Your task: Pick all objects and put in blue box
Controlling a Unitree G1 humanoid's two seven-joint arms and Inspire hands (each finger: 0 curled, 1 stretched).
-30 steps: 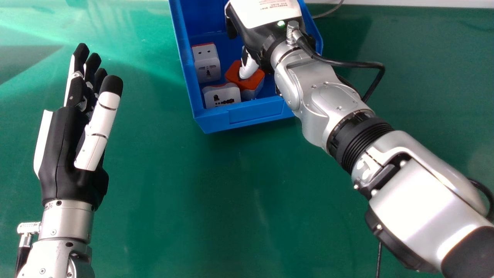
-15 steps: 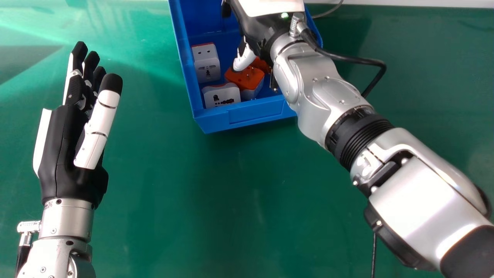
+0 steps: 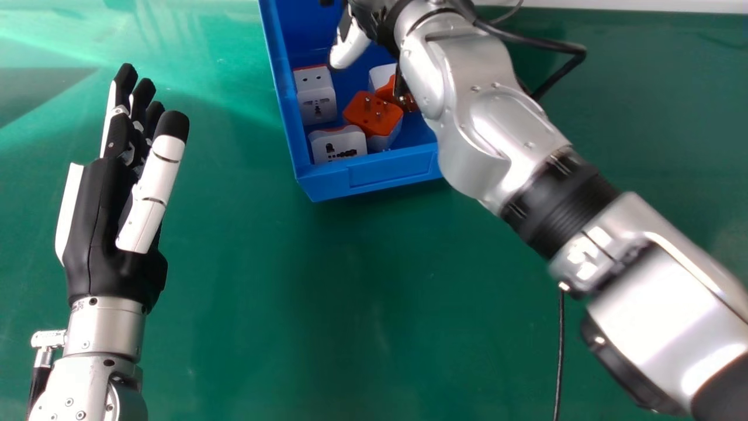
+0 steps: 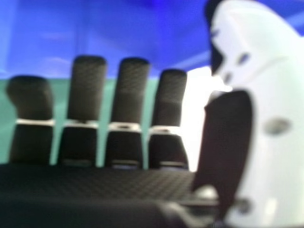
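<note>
Right hand [image 3: 349, 48]: fingers extended, unloaded, over the blue box [image 3: 391, 172]. Contents: partly hidden adapter [image 3: 381, 75]; orange-topped adapter [image 3: 374, 115] toward the near edge; white adapter [image 3: 316, 99] at the left edge; second white adapter [image 3: 339, 144] in the near-left corner. Placement appears complete; hand withdrawal is left to do. Left hand [image 3: 105, 234]: idle, left of the box

Solid blue recorded on the box [image 3: 394, 171]; deep green, streaked paler, on the tabletop [image 3: 263, 263]. Two white plug adapters [image 3: 317, 105] [image 3: 339, 140] are edged in orange-red and dotted with black sockets; a third adapter [image 3: 374, 114] is topped in orange over white, and white with orange is seen on a fourth adapter [image 3: 381, 75]. Left hand [image 3: 108, 234] and right hand [image 3: 349, 47] are coloured black and white; the right palm [image 4: 95, 183] is finely cross-hatched. Arms [image 3: 488, 134] are finished in silver.
</note>
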